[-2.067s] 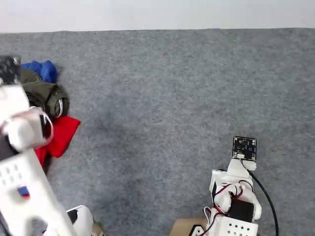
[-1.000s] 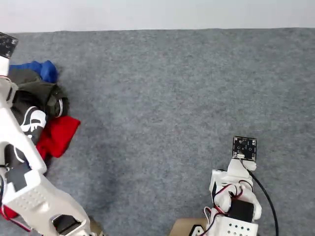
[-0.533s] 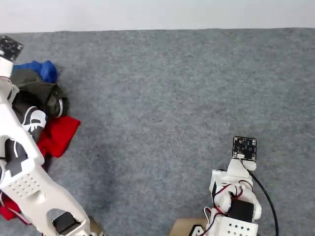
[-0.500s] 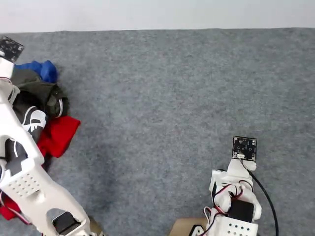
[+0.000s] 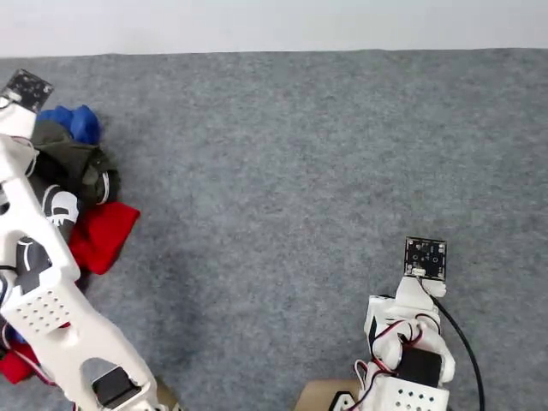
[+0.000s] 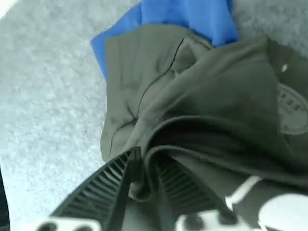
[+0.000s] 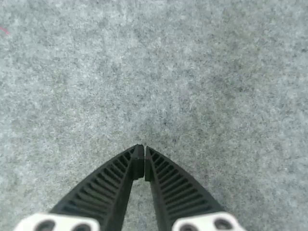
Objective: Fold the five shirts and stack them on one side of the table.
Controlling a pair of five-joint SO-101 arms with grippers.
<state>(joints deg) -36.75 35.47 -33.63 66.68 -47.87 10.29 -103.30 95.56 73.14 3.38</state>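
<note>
A heap of shirts lies at the table's left edge: an olive-green shirt (image 5: 79, 159) on top, a blue shirt (image 5: 75, 121) behind it, a red shirt (image 5: 101, 234) in front. My left arm (image 5: 38, 257) stands over the heap. Its gripper (image 6: 144, 166) is shut on a fold of the olive-green shirt (image 6: 202, 106), with the blue shirt (image 6: 187, 17) beyond. My right arm (image 5: 411, 342) rests at the front right. Its gripper (image 7: 141, 163) is shut over bare grey mat with nothing in it.
Grey felt mat (image 5: 300, 154) covers the table, with wide free room in the middle and on the right. A white wall strip (image 5: 274, 26) runs along the far edge. A brown box corner (image 5: 321, 396) sits at the front edge.
My left arm has swung toward the far left over the heap and lowered onto the olive-green shirt. The right arm has not moved.
</note>
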